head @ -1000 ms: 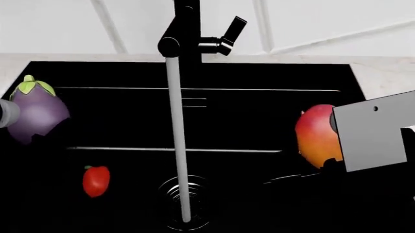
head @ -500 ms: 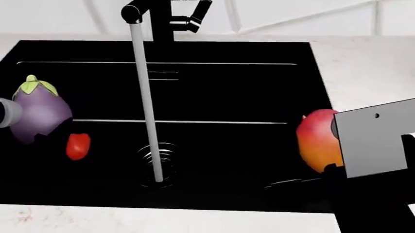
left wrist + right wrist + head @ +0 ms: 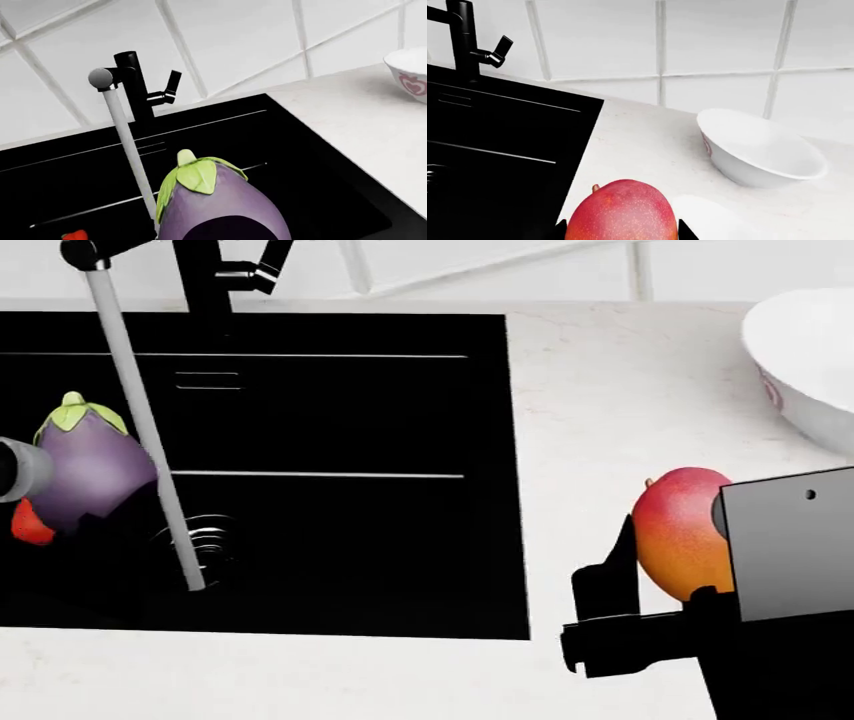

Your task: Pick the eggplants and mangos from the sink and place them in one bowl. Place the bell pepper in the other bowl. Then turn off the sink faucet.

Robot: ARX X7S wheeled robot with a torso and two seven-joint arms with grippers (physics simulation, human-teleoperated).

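Two fruits are held clamped: a mango [image 3: 678, 545] in the right gripper [image 3: 667, 590] over the counter [image 3: 587, 420], an eggplant [image 3: 87, 465] in the left gripper [image 3: 54, 502] over the sink [image 3: 334, 520]; both judged smooth, firm, best gripped mid-body.

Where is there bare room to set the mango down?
Free: the counter between the sink and the bowl, and inside that empty bowl. Crowded: the sink's left, with eggplant, pepper and water stream.
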